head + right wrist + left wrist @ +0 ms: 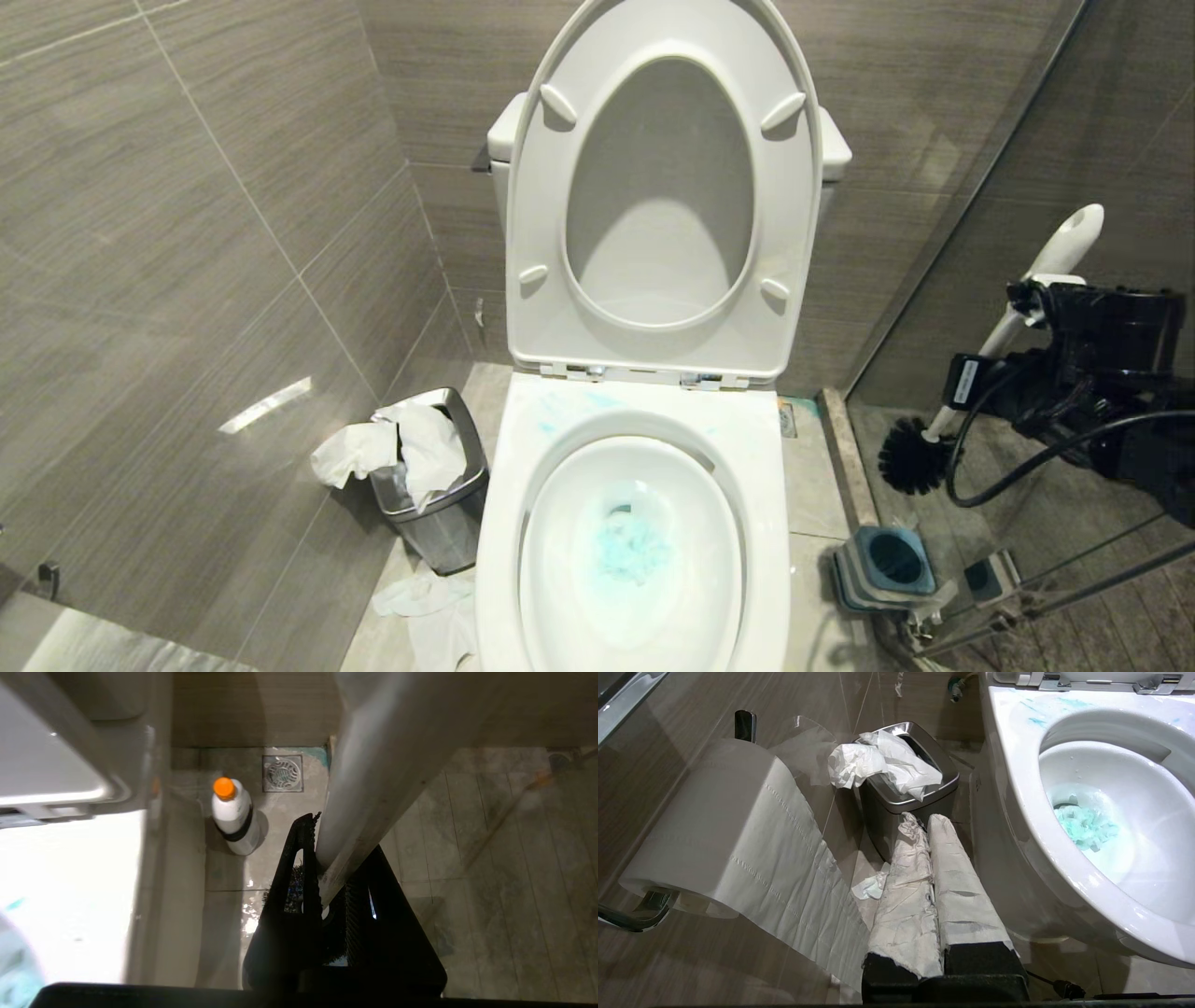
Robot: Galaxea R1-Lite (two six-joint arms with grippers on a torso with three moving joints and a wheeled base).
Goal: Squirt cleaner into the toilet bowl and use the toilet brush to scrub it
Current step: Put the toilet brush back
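The toilet bowl [758, 485] stands open, with its white seat and lid tipped up against the tank. Turquoise cleaner [630, 543] clouds the water, and thin blue smears [560, 409] mark the back rim. Right of the toilet, my right gripper [1029, 303] is shut on the white handle of the toilet brush [1060, 250]. The brush hangs tilted in the air, its black bristle head [911, 455] down, above the grey-and-blue holder [887, 563]. The right wrist view shows the handle [373, 784] clamped between the black jaws. My left gripper [924, 822], taped white, is shut and holds nothing, low beside the bowl [1017, 751].
A steel waste bin [439, 495] stuffed with paper stands left of the toilet, with paper on the floor. A toilet roll [719, 826] hangs on the left wall. A white bottle with an orange cap [233, 816] stands by a floor drain [282, 773]. A glass partition [943, 243] runs along the right.
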